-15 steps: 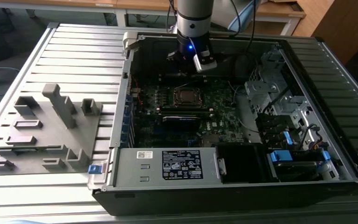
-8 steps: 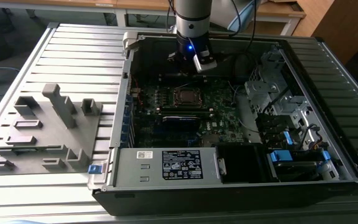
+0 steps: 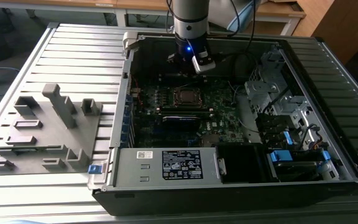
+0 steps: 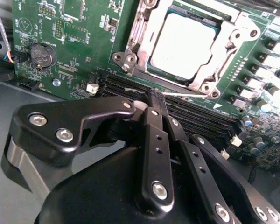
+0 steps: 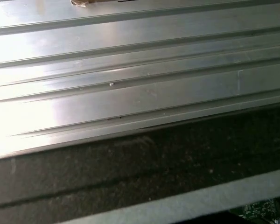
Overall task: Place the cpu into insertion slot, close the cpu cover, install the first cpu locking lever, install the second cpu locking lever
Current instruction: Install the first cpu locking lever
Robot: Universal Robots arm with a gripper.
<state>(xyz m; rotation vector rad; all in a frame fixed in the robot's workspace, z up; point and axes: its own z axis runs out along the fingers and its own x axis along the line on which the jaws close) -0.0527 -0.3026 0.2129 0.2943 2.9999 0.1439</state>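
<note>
The cpu [image 4: 182, 44] lies inside two nested containers. The larger is the open computer case [image 3: 229, 199], which holds the green motherboard [image 4: 84, 37] and a labelled power supply box [image 3: 166, 164] well apart from the insertion slot [image 3: 177, 96]. The smaller is the insertion slot itself, which holds the chip flat, dull metal top up. The cpu cover [image 4: 226, 51] lies down over the slot, so its frame hides the chip's edges and only the middle shows through the cut-out.

I judge the chip light, stiff and thin, smooth on top and delicate underneath. It is best held by its edges, which are not free now.

In the second wrist view the gripper [image 4: 155, 96] has its fingers drawn together. Its tips are over the memory slots [image 4: 200, 116], just beside the insertion slot. I see nothing between them.
</note>
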